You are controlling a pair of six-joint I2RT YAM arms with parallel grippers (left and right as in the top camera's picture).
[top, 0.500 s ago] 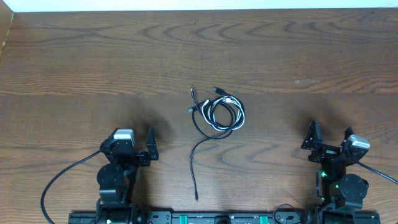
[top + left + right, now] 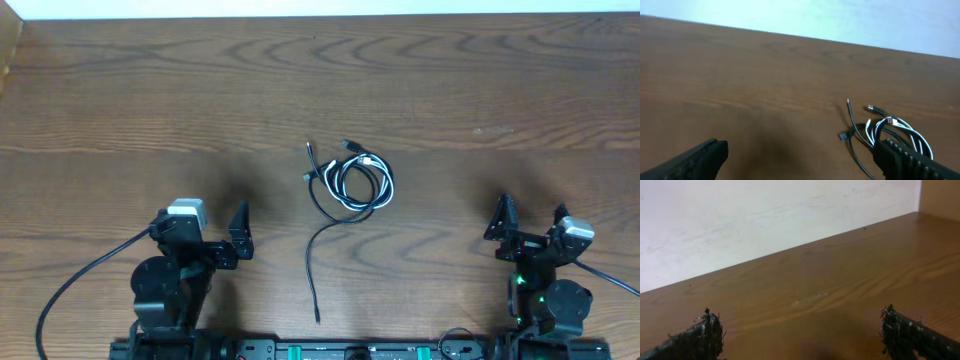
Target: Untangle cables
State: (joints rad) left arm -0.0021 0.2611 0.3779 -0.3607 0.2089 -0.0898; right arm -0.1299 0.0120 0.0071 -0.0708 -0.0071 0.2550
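Black-fingered left gripper (image 2: 801,152) and right gripper (image 2: 802,326) are both held wide and empty at the near edge. Farther out, the cables (image 2: 350,180) are coiled mid-table between them. One black tail is trailed lengthwise toward the near edge, nearer the left gripper.

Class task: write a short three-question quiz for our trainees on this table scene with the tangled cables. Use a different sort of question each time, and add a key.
1. True or false: the left pincer and the right pincer both stand open and hold nothing.
2. Which wrist view shows the cables? A) left B) right C) both
3. Fill in: one cord in the coil is not black but ___.
Key: 1 true; 2 A; 3 white.
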